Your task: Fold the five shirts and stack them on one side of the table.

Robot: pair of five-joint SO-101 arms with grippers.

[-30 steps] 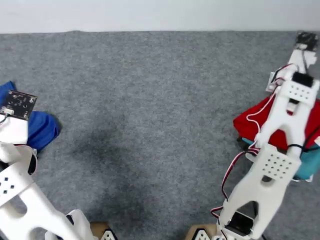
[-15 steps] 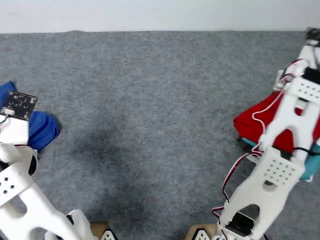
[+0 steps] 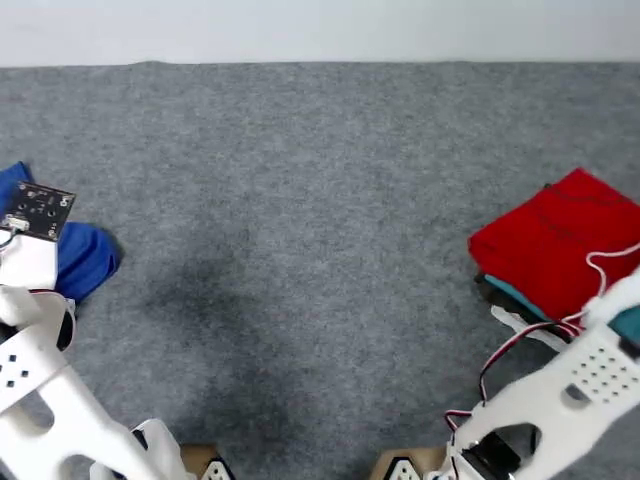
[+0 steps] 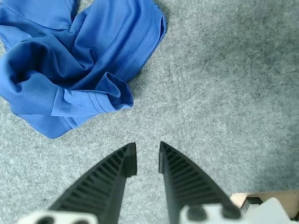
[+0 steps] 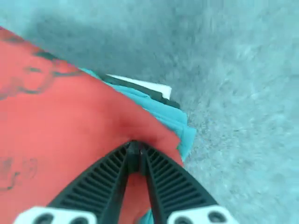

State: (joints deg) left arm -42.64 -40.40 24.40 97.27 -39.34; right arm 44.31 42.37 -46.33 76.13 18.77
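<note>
A crumpled blue shirt (image 3: pixel 88 258) lies at the table's left edge, partly under my left arm (image 3: pixel 30 365). In the left wrist view the blue shirt (image 4: pixel 79 60) sits just ahead of my left gripper (image 4: pixel 147 158), whose fingers stand a little open over bare cloth-covered table. At the right, a folded red shirt (image 3: pixel 555 240) tops a stack with a teal shirt (image 3: pixel 510 293) and darker and white layers below. My right gripper (image 5: pixel 134 156) is shut, its tips over the red shirt (image 5: pixel 56 116) near a corner, beside the teal shirt (image 5: pixel 180 128).
Grey felt (image 3: pixel 300 200) covers the table up to a pale wall at the back. My right arm (image 3: pixel 570 390) lies low at the front right corner. The arms' bases stand at the front edge.
My right arm swung off the stack toward the right front, uncovering the red shirt. The left arm and blue shirt kept still.
</note>
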